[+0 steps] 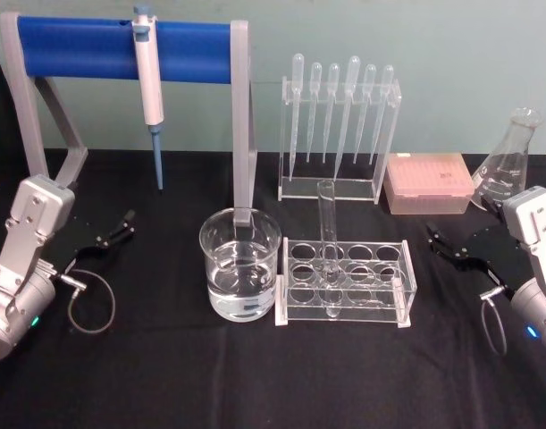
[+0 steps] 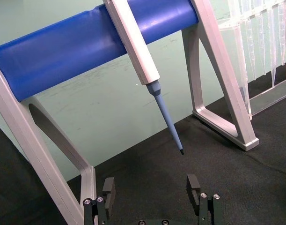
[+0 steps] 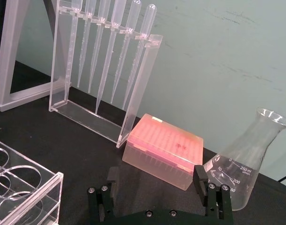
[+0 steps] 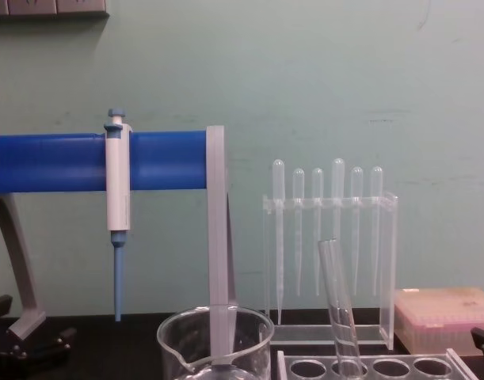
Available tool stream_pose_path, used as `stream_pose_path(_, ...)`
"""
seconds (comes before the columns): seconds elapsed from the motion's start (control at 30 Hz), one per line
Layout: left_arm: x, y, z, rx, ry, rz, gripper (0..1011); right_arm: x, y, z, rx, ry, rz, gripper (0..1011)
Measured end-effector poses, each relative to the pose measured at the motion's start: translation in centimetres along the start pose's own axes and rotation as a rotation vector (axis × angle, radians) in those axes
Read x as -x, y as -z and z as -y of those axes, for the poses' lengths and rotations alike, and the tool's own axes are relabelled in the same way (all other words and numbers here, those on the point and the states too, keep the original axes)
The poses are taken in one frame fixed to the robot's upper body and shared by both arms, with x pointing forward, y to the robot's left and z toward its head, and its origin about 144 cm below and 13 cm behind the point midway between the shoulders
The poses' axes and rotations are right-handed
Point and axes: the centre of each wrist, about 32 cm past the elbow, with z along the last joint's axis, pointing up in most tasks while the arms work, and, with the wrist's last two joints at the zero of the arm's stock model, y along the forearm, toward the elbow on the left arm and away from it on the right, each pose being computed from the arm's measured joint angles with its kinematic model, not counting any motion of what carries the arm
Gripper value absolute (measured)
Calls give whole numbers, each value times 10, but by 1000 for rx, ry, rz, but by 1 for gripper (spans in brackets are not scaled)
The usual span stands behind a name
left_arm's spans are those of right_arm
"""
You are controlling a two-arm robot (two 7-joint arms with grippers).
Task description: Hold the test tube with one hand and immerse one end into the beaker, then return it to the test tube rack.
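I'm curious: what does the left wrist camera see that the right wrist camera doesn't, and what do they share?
Left wrist view, not the right: the blue bar, the white-and-blue pipette hanging on it, and the open left pincer. Right wrist view, not the left: the pink box, the conical flask, a corner of the test tube rack, and the open right pincer. Both: the thin plastic pipettes in their clear stand, the black table and the green wall.

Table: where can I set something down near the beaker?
Bare cloth lies in front of the beaker and test tube rack, and between the beaker and the left gripper. Crowded behind the rack: pipette stand, tip box, flask.
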Motion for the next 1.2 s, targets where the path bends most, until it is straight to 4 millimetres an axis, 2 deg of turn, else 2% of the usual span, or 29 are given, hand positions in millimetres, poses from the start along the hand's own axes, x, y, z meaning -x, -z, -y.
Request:
stream_pose_path(0.17, 0, 0, 0, 0, 0, 0, 1000, 3, -2, 8, -10, 9, 12, 1002)
stream_pose_path(0.27, 0, 0, 0, 0, 0, 0, 1000, 6, -7, 22, -30, 20, 28, 1002)
stream_pose_path(0.43, 0, 0, 0, 0, 0, 0, 1000, 12, -24, 53, -61, 4, 53, 1002)
stream_pose_path(0.67, 0, 0, 0, 0, 0, 0, 1000, 20, -51, 76, -89, -107, 8, 1002)
stream_pose_path(0.87, 0, 0, 0, 0, 0, 0, 1000, 23, -69, 68, -84, -283, -99, 1002)
stream_pose_path(0.97, 0, 0, 0, 0, 0, 0, 1000, 21, -78, 52, -62, -396, -174, 1002)
stream_pose_path(1.2, 0, 0, 0, 0, 0, 0, 1000, 15, -87, 14, 2, -518, -282, 1002)
